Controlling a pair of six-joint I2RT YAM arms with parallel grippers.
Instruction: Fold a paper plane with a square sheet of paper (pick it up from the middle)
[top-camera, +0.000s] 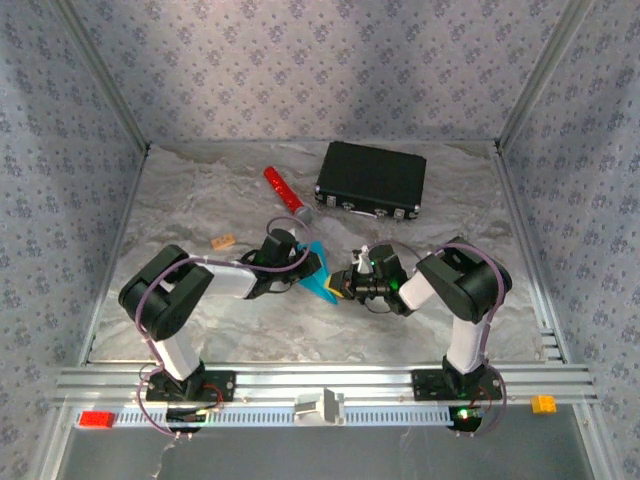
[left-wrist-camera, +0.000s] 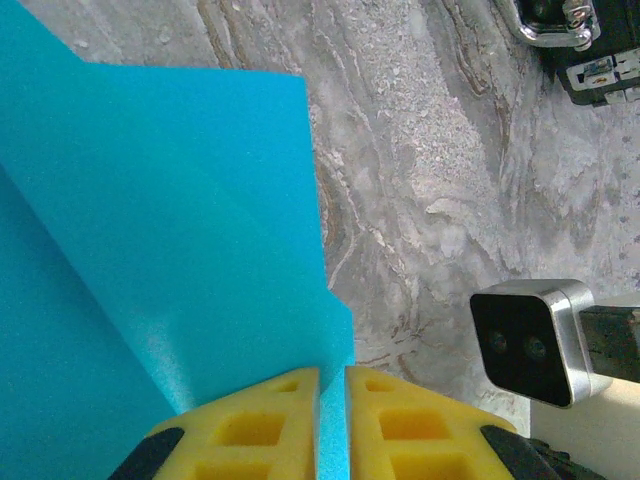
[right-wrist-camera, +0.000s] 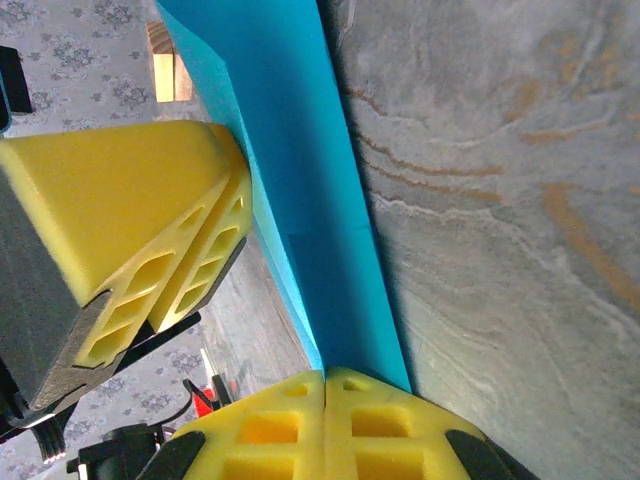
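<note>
The folded blue paper sheet (top-camera: 318, 272) was held on the near side of the black case (top-camera: 372, 180), its long axis running from back to front between the left gripper (left-wrist-camera: 332, 385) and the right gripper (right-wrist-camera: 325, 378), each clamped on an opposite edge, neither arm nearer.

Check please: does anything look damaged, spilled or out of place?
Nothing stands out. The blue paper shows clean folds and no visible tear; the left claw and right claw each pinch it.
</note>
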